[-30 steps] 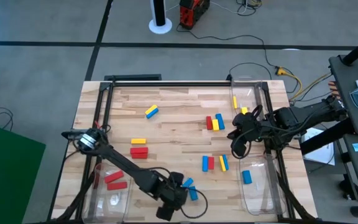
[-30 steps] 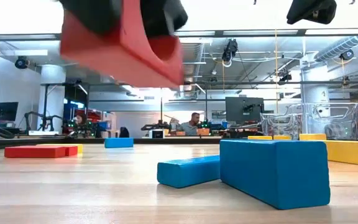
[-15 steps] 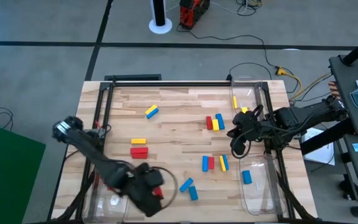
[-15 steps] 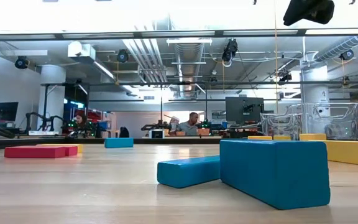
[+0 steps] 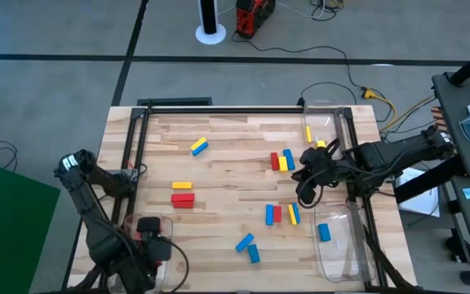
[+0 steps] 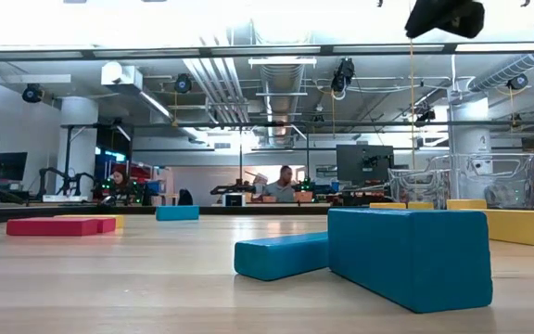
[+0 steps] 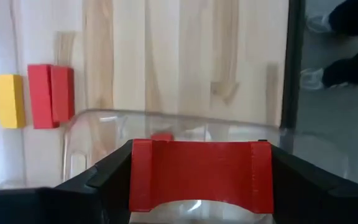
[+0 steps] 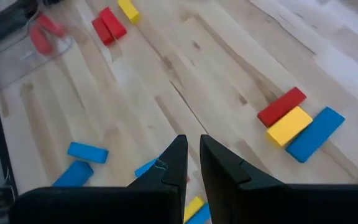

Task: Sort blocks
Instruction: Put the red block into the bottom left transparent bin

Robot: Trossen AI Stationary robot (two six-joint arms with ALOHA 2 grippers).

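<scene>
The left claw [image 5: 148, 249] hung over the clear bin [image 5: 129, 265] at the near left corner of the surface [image 5: 227, 167], pinching a red block [image 7: 201, 174] between its fingers. That bin looked to hold at least one more red piece, though its contents were hard to make out past the arm. The right claw [image 5: 307, 181] hovered above the right half of the surface with its fingers pressed almost together and holding nothing. Sorting was only partly done: the far right bin [image 5: 321, 131] showed yellow pieces and the near right bin [image 5: 337, 245] a blue one [image 5: 324, 233]. Many blocks were left loose: a yellow-blue pair [image 5: 199, 146], a yellow and red group [image 5: 183, 194], a red-yellow-blue cluster [image 5: 281, 160], another mixed cluster [image 5: 281, 214], and two blue blocks [image 5: 248, 247] near the front edge.
</scene>
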